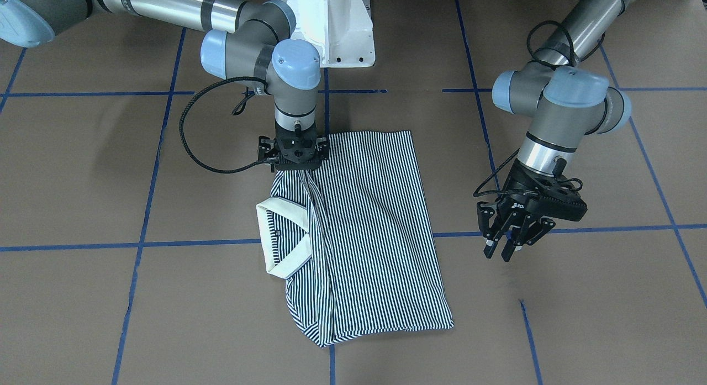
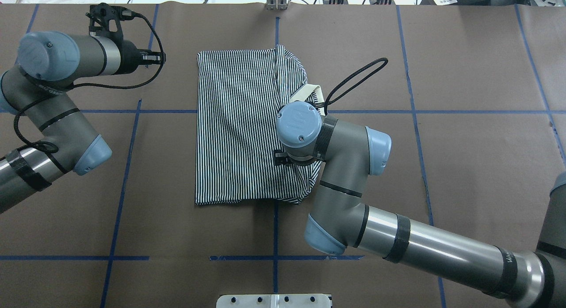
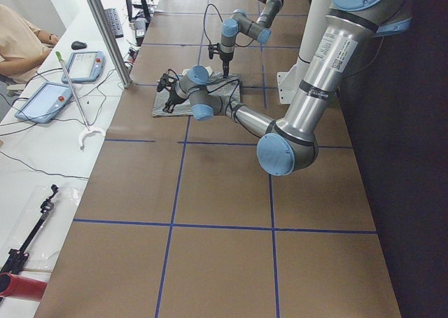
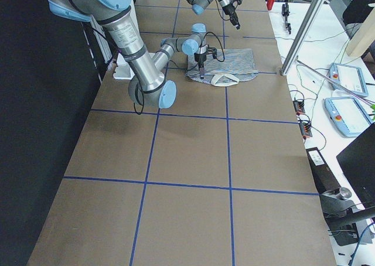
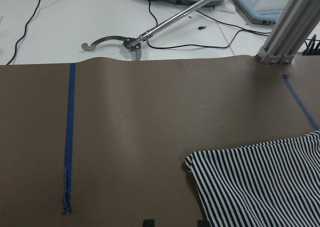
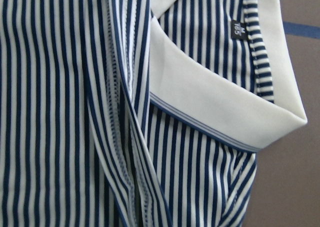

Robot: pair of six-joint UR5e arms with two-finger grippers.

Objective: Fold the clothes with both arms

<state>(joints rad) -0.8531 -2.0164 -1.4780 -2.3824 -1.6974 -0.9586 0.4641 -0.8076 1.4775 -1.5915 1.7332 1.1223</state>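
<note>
**Striped polo on tabletop, right gripper on cloth**

The navy-and-white striped short-sleeved polo shirt (image 1: pixel 370 225) is lying folded at the centre of the brown, blue-taped tabletop (image 1: pixel 580 318). The black right gripper (image 1: pixel 294 153) is pointing down onto its robot-side edge; I cannot tell how its jaws stand. The black left gripper (image 1: pixel 504 251) is hovering beside the shirt, jaws apart.

Left arm (image 2: pixel 57 122) and right arm (image 2: pixel 345 166): grey-silver tubes, pale blue joint caps, black bands, black cables.

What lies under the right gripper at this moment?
The striped shirt, at a folded edge near its cream collar. The right gripper hides its own fingertips, so whether they pinch the cloth cannot be told. The shirt covers the table there.
</note>
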